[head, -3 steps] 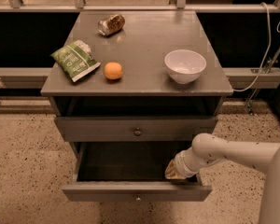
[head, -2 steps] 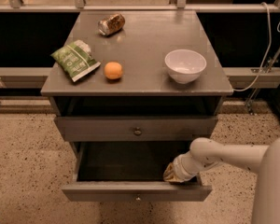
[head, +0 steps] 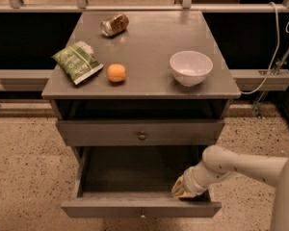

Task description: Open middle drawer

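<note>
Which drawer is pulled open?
The lower drawer, pulled out with the claw just inside its front edge; the upper drawer sits flush and shut.

Soft, warm light falls from above on the grey bench (head: pixel 149 42), leaving a faint sheen toward its far edge and only small, soft shadows right under the white bowl (head: pixel 190 67) and the orange (head: pixel 116 73). The recess under the bench's front edge and the inside of the pulled-out middle drawer (head: pixel 111 209) lie in deep shadow. Below the bench's front right corner the claw (head: pixel 183 190) sits in the drawer's right front part, its pale arm (head: pixel 241 165) catching the light brightly, without glare.
</note>
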Controlling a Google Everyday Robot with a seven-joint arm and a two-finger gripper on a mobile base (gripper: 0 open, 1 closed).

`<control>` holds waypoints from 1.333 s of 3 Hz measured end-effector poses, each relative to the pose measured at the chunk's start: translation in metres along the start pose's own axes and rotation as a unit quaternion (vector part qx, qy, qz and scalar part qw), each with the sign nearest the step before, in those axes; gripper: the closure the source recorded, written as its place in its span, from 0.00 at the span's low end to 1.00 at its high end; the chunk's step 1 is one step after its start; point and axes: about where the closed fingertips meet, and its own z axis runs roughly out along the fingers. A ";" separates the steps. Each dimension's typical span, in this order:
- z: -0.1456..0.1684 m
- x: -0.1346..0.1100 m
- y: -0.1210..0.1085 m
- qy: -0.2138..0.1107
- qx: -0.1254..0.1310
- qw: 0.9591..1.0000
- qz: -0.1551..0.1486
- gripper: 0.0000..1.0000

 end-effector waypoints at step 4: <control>-0.011 -0.007 0.030 -0.020 -0.038 0.999 -0.011 0.74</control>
